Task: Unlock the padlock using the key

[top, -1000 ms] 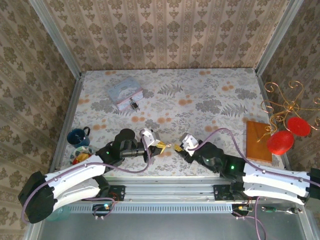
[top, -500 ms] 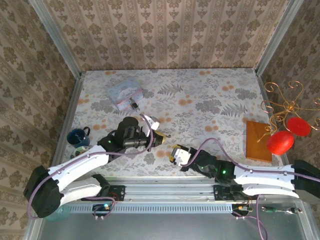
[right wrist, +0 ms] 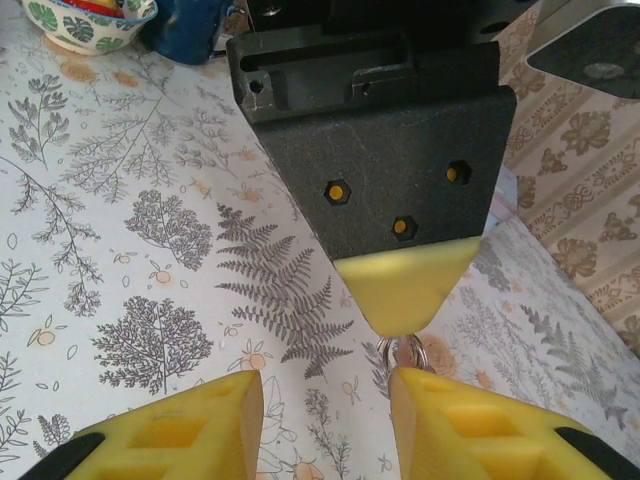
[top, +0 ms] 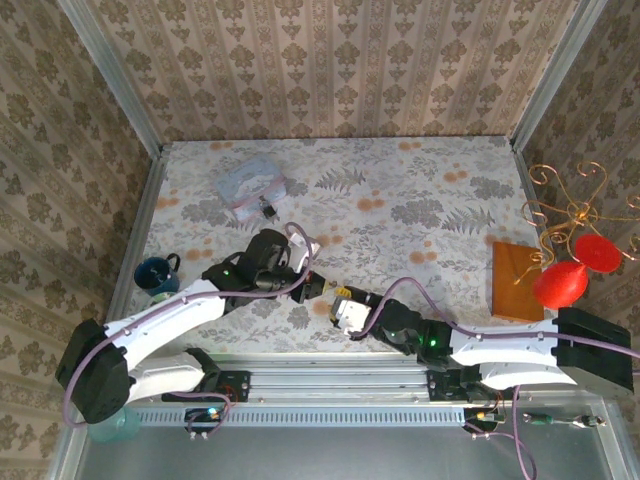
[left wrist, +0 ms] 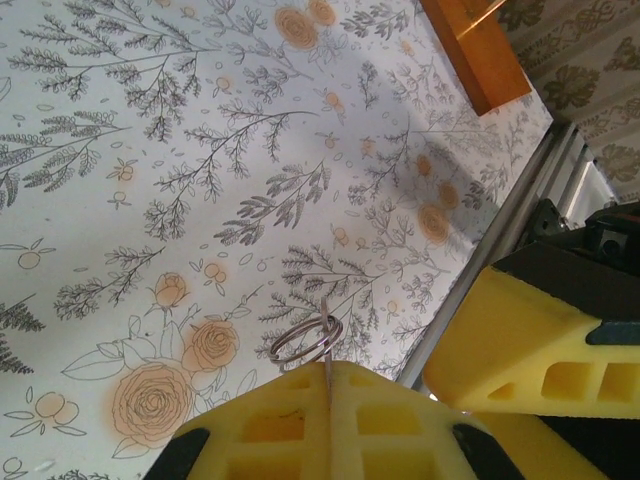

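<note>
Left hand (top: pixel 316 286): pads pressed fully together on the key (left wrist: pixel 326 368). Only a thin edge shows in the seam, with the ring (left wrist: pixel 305 340) poking out past the tips. The hand hangs above the bench (top: pixel 420 190), near its front edge.

Right hand (right wrist: pixel 325 400): about a third open, holding nothing. Its fingers (right wrist: pixel 470 425) are still short of the left tip, and the ring sits off to one side, not between them.

Padlock (top: pixel 267 209): well apart, touching the front of the tin (top: pixel 250 183).

Step looks like a hand-to-hand regrip of the key. To do it well:
- centre the ring between the right pads
- close before the left lets go
- leave the blade sticking out
- avoid twisting, since the key would slip easily
</note>
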Action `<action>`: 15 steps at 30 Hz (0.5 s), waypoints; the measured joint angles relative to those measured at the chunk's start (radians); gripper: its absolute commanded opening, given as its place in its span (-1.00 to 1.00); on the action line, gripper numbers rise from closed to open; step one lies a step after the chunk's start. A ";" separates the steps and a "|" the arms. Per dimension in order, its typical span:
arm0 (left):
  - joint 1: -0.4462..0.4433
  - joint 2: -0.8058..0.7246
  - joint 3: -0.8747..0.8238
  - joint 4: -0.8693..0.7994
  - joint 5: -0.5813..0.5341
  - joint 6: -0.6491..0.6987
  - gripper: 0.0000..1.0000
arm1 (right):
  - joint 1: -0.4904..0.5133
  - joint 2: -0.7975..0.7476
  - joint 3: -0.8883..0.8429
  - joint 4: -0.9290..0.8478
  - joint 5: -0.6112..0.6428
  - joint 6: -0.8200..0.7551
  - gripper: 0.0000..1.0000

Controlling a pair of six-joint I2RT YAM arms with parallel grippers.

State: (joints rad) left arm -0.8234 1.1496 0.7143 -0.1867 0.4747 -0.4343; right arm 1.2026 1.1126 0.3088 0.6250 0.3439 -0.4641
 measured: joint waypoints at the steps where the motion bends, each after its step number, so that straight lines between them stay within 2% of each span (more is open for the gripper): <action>1: -0.005 0.003 0.001 -0.005 0.000 0.000 -1.00 | 0.000 0.007 0.003 0.000 -0.001 0.002 -0.20; 12: -0.034 0.016 0.002 -0.034 -0.003 0.001 -1.00 | 0.000 0.068 0.033 0.004 -0.003 0.023 -0.21; 15: -0.034 0.014 0.002 -0.040 -0.001 0.001 -1.00 | 0.000 0.075 0.033 -0.003 -0.003 0.033 -0.27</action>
State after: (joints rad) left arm -0.8570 1.1641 0.7162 -0.2268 0.4740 -0.4332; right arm 1.2022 1.1873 0.3416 0.6216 0.3412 -0.4313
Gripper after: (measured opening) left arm 0.052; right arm 0.391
